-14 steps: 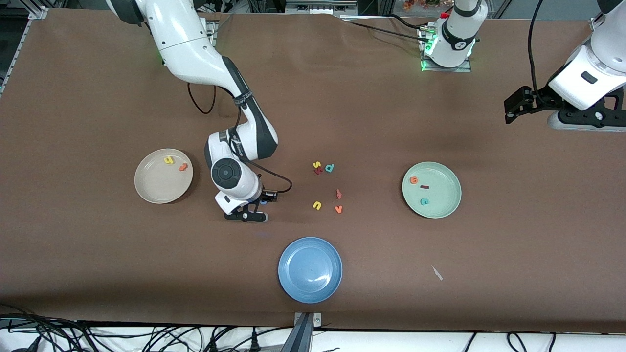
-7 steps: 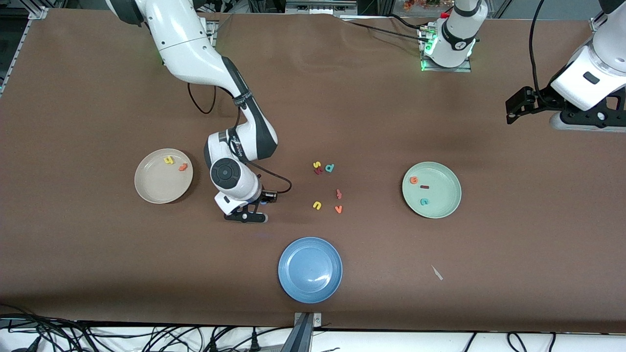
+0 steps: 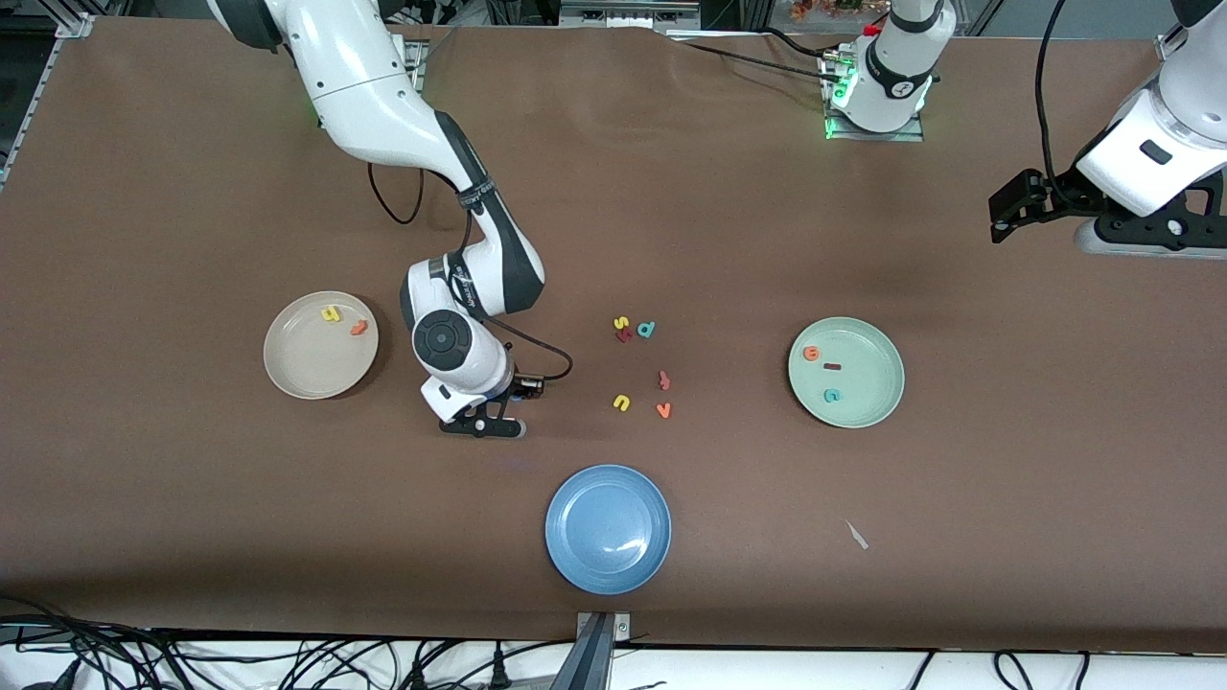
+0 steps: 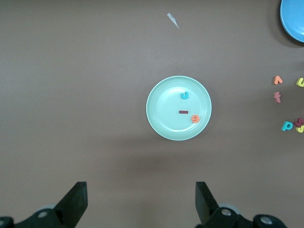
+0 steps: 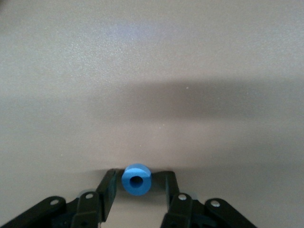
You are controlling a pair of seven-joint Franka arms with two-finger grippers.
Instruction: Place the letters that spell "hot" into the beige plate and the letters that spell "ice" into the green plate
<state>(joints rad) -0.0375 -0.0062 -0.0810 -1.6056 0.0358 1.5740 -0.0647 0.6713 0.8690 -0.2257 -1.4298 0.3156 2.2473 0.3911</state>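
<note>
Brown table [image 3: 192, 498], right claw [image 5: 137, 190] around blue o [image 5: 136, 179]

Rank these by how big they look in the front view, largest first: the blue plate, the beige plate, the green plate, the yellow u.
1. blue plate, which is also nearest the camera, so its lead is unsure.
2. beige plate and green plate: they look alike, so no ranking between them.
3. yellow u, far smaller.
</note>
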